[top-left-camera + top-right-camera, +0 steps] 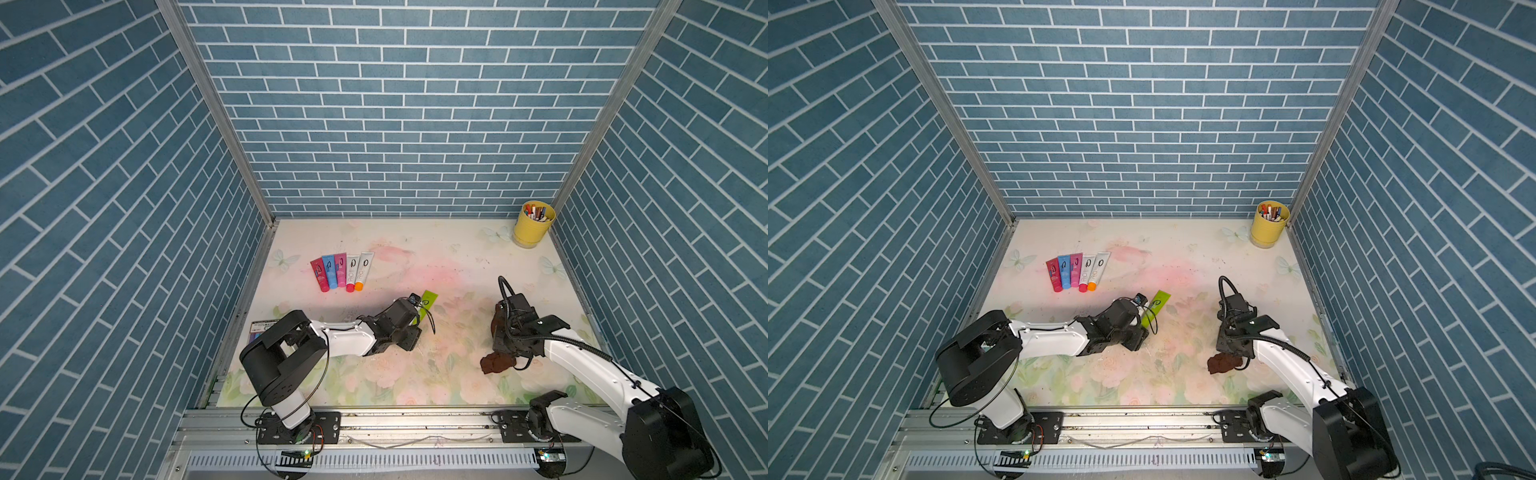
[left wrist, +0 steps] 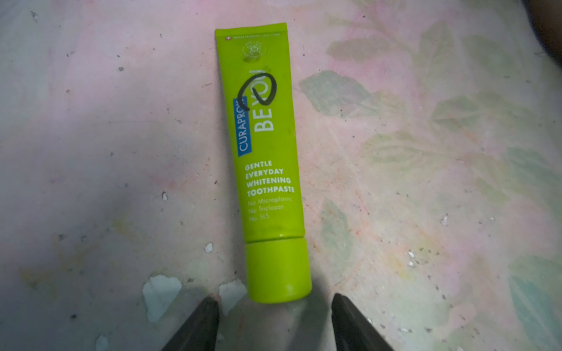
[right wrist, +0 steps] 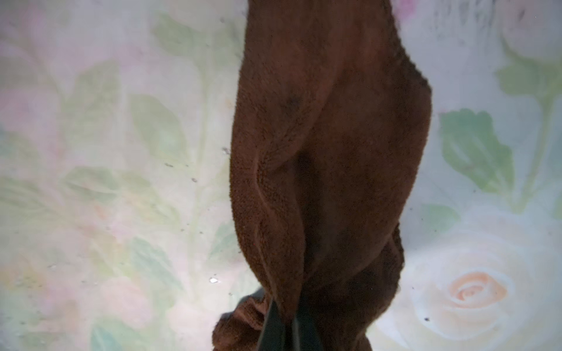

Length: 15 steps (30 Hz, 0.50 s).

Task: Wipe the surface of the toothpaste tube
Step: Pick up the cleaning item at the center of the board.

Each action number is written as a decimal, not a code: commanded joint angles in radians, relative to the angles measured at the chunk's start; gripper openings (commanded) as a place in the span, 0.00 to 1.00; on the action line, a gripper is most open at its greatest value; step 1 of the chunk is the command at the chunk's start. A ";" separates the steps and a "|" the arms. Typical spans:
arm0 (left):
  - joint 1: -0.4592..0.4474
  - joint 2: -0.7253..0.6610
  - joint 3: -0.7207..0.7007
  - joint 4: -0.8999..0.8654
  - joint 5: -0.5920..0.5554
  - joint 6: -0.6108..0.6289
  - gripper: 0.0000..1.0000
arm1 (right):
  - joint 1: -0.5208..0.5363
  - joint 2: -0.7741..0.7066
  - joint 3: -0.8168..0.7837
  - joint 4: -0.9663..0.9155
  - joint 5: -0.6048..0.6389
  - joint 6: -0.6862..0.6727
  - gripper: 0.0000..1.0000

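— Looking for the green toothpaste tube (image 2: 264,158): where does it lie?

— Flat on the floral tabletop (image 1: 374,249), near the middle. In both top views its crimped end pokes out past the left arm's wrist (image 1: 429,302) (image 1: 1156,306). The left wrist view shows it label up, with a black pen scribble across the lettering and the cap on.

— And the left gripper (image 2: 273,304)?

— Released. Its two dark fingertips (image 2: 206,316) stand well apart, one on each side of the cap's end, and neither touches the tube.

— What about the right gripper (image 3: 287,322)?

— Clenched on a brown terry cloth (image 3: 319,136). In the right wrist view the fingers pinch a fold near the middle and the rest spreads out on both sides of them over the printed roses. In a top view the cloth (image 1: 496,362) shows as a dark lump under the right wrist, well apart from the green tube. Whether it rests on the table I cannot tell.

— Anything else on the table?

— Five more toothpaste tubes (image 1: 343,272) lie side by side in a row toward the far left. A yellow cup of pens (image 1: 533,224) stands in the far right corner.
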 commanded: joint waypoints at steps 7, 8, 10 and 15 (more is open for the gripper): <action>-0.006 0.014 0.016 -0.004 -0.004 0.062 0.57 | 0.004 0.039 0.177 0.129 -0.106 -0.150 0.00; -0.006 0.022 0.025 -0.015 -0.013 0.073 0.55 | 0.004 0.060 0.189 0.162 -0.131 -0.165 0.00; -0.006 0.036 0.036 -0.022 -0.038 0.085 0.50 | 0.003 0.108 0.209 0.228 -0.177 -0.181 0.00; -0.006 0.064 0.055 -0.013 -0.071 0.103 0.46 | 0.004 0.280 0.301 0.360 -0.296 -0.220 0.00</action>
